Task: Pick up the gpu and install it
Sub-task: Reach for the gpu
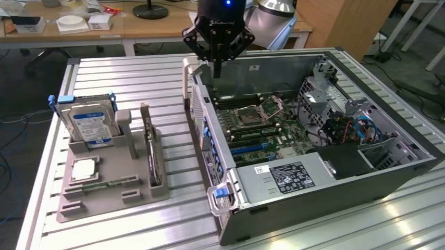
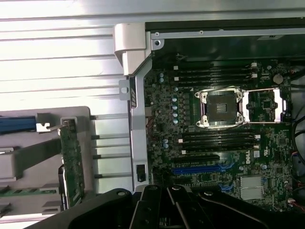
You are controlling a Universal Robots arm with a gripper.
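One gpu (image 1: 149, 151) stands on edge in the grey holder (image 1: 104, 194) on the bench (image 1: 125, 73), apart from the closed, empty gripper (image 1: 215, 70) over the computer case (image 1: 334, 179). Likely light, stiff and fragile: grip its upper edge.

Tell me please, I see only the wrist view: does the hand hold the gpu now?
Observer: No, the hand hangs shut and empty above the left end of the open case.
Operator: Where is it, then?
Observer: The gpu stands on its edge in the grey holder, at the exterior view's left of the case.
Operator: What else is in this holder?
Observer: A hard drive with a blue-white label, upright.
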